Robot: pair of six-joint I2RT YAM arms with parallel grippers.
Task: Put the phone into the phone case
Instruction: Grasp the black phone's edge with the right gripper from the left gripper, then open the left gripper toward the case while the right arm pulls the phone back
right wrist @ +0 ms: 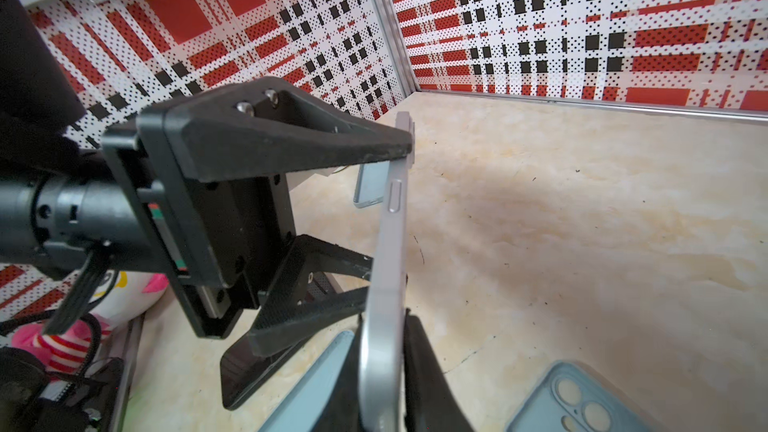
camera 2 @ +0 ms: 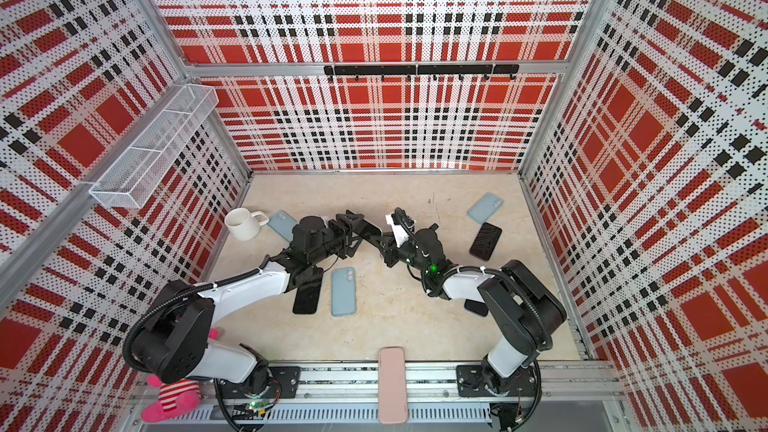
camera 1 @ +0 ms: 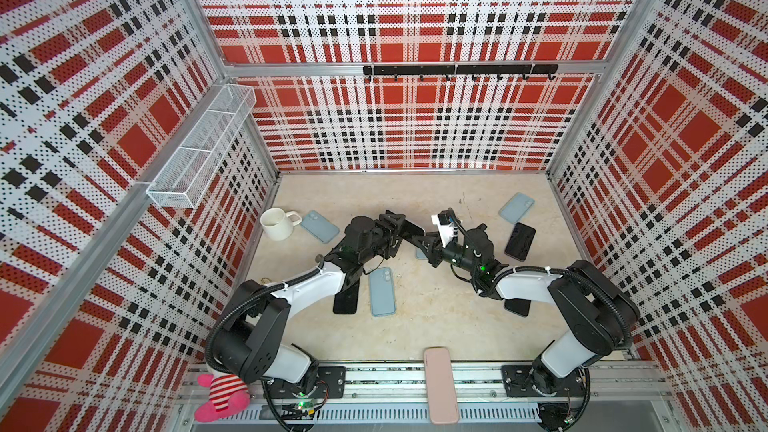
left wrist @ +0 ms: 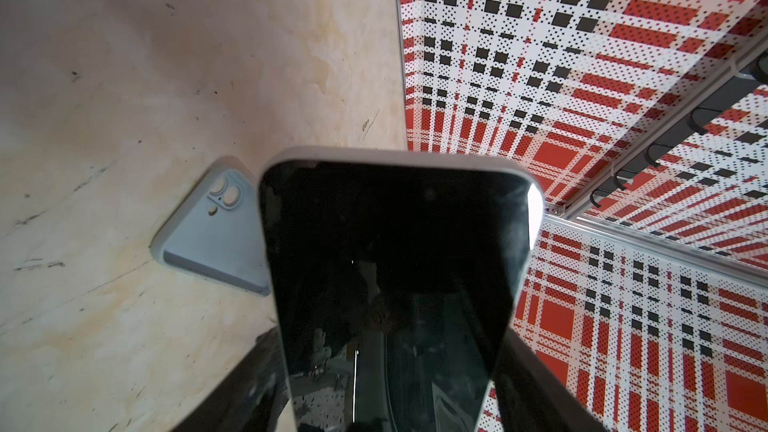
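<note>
The phone hung clear of the table, midway between the two arms. Its dark screen was framed by the phone's own pale grey edge. The left gripper held it across its width, jaws spread wide and pressed on the two long edges. The right gripper met it from the opposite end, jaws closed narrow on front and back near one short end.

Below lay the table, beige and marbled, scuffed with dark marks. A blue case lay flat just beside a black phone that was partly under the left arm. A second blue case lay beside a white mug, and a third lay near another black phone on the right. A pink case rested across the front rail, with a pink plush toy at the left arm's base. Red, black and white plaid panels walled three sides. A wire basket hung on the left wall and a black hook rail on the back wall.
</note>
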